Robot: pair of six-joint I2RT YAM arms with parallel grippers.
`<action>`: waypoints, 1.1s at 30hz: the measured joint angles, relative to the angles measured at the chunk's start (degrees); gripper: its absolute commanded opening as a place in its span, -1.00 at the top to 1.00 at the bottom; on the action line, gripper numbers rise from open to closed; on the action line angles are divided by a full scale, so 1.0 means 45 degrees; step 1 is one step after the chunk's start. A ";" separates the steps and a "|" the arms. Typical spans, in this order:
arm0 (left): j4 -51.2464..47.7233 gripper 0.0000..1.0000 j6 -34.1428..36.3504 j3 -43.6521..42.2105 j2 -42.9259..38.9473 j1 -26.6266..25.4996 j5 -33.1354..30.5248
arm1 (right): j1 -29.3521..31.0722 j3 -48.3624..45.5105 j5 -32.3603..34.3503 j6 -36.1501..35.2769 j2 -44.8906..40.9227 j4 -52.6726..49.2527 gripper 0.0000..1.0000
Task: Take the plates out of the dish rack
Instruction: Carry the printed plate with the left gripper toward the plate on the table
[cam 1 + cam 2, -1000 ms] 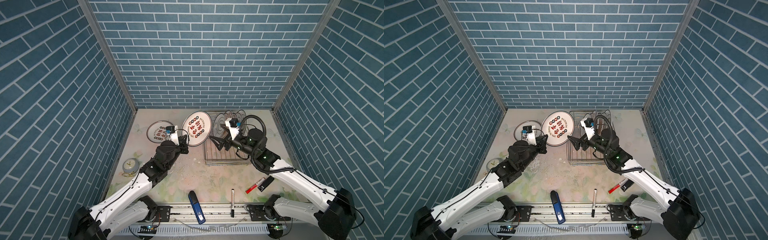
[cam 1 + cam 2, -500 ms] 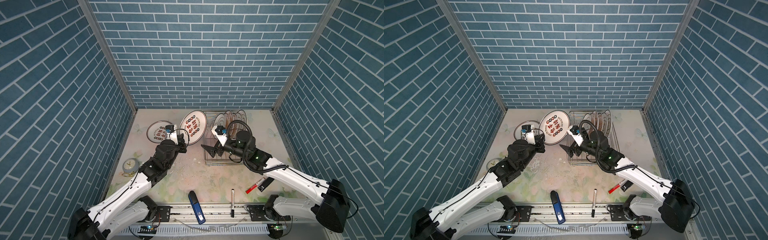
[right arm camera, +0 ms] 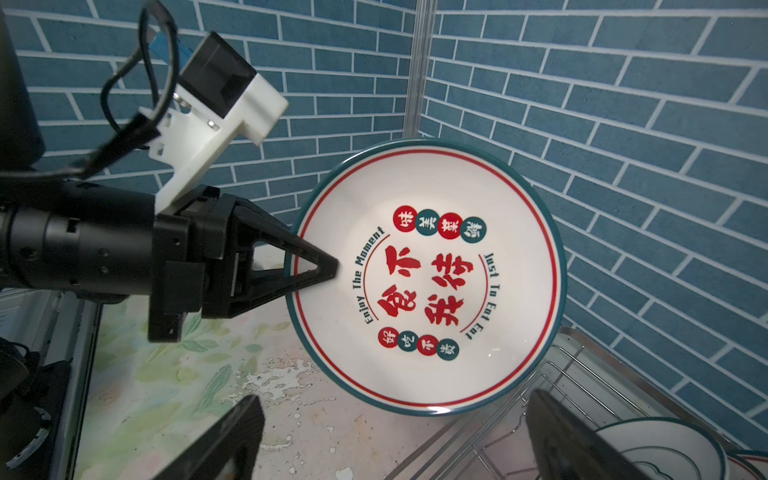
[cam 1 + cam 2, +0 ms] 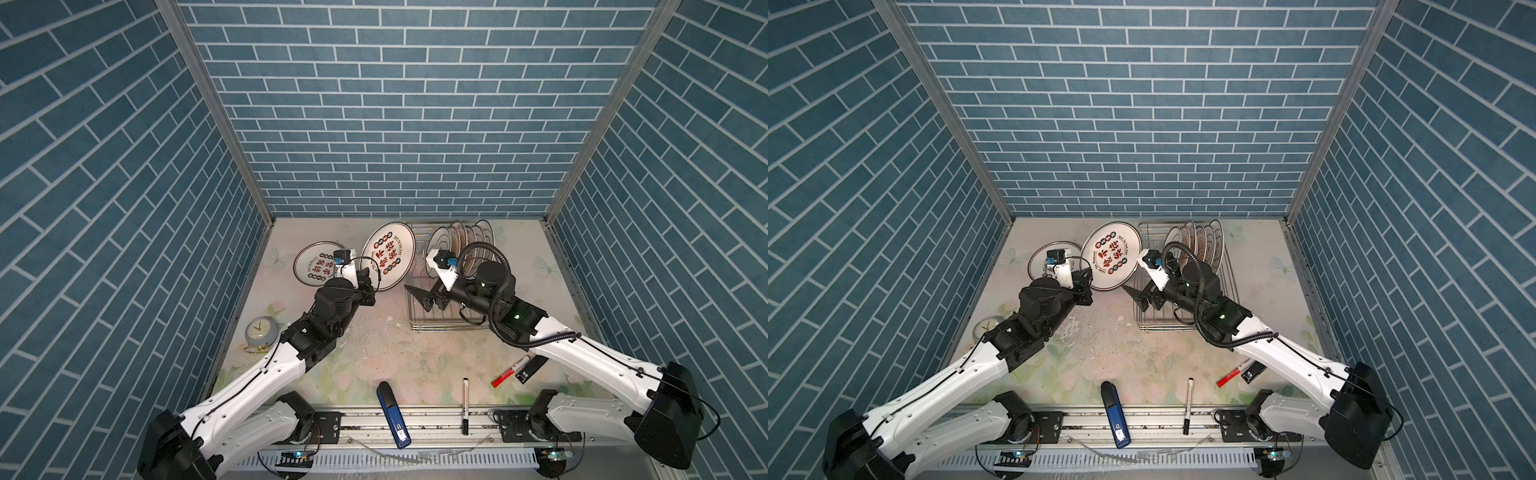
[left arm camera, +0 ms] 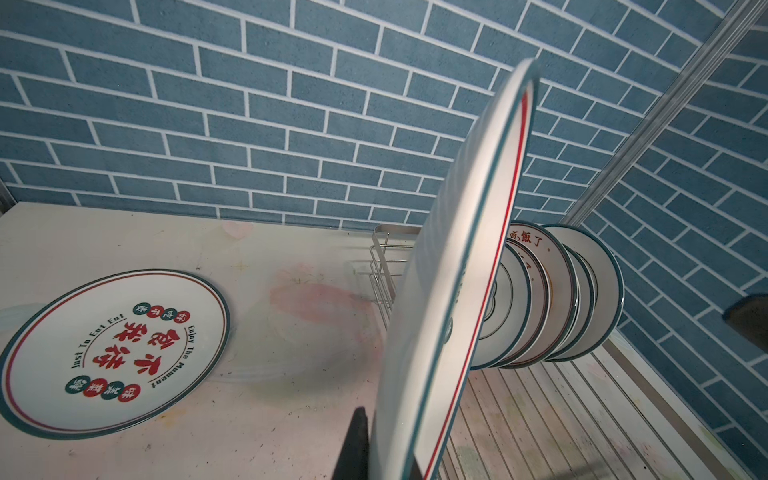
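My left gripper [image 4: 372, 286] is shut on the lower edge of a white, dark-rimmed plate [image 4: 388, 255] with red characters. That plate [image 5: 457, 291] is held on edge above the table, just left of the dish rack [image 4: 449, 328]. Its printed face [image 3: 428, 274] is turned toward my right gripper [image 4: 422, 297]. The right gripper stands open and empty at the rack's near left corner. A like plate [image 4: 313, 270] lies flat on the table at the left. Several plates [image 4: 461, 239] stand upright at the far end of the rack.
A small round clock [image 4: 261, 332] stands by the left wall. Along the front edge lie a blue stapler-like thing [image 4: 392, 415], a black marker [image 4: 465, 405], a red marker [image 4: 509, 370] and a small black block [image 4: 530, 368]. Brick walls close in three sides.
The right gripper has moved a little toward the rack's near left corner. The left gripper holds its plate almost where it was.
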 measured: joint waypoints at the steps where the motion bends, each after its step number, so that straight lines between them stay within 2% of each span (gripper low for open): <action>1: -0.0005 1.00 -0.0053 0.0000 0.0044 0.0000 0.0073 | 0.0000 0.0005 0.0053 0.0000 0.0000 0.0044 -0.98; 7: -0.0019 1.00 -0.0617 0.0000 0.0146 0.0000 0.0121 | 0.0000 0.0005 0.0500 0.0005 0.0005 0.0126 -0.98; 11: -0.0121 1.00 -0.1545 -0.0005 0.0097 0.0355 0.0068 | 0.0000 0.0029 0.0733 0.0053 0.0180 0.0141 -0.98; 17: 0.0374 1.00 -0.3492 -0.0831 -0.0797 0.2351 0.0860 | 0.0000 0.0403 0.0923 0.0243 0.1069 0.0015 -0.98; 24: 0.0534 1.00 -0.5071 -0.1787 -0.1418 0.3580 0.1642 | 0.0000 0.1515 0.1511 0.0772 0.2278 0.0068 -0.98; 28: 0.0865 1.00 -0.6013 -0.2006 -0.0913 0.5236 0.2667 | 0.0000 0.2176 0.1472 0.1175 0.3099 0.0131 -0.98; 33: 0.1180 1.00 -0.6834 -0.2205 -0.0087 0.6261 0.3376 | 0.0000 0.3298 0.2380 0.1977 0.4323 -0.0131 -0.98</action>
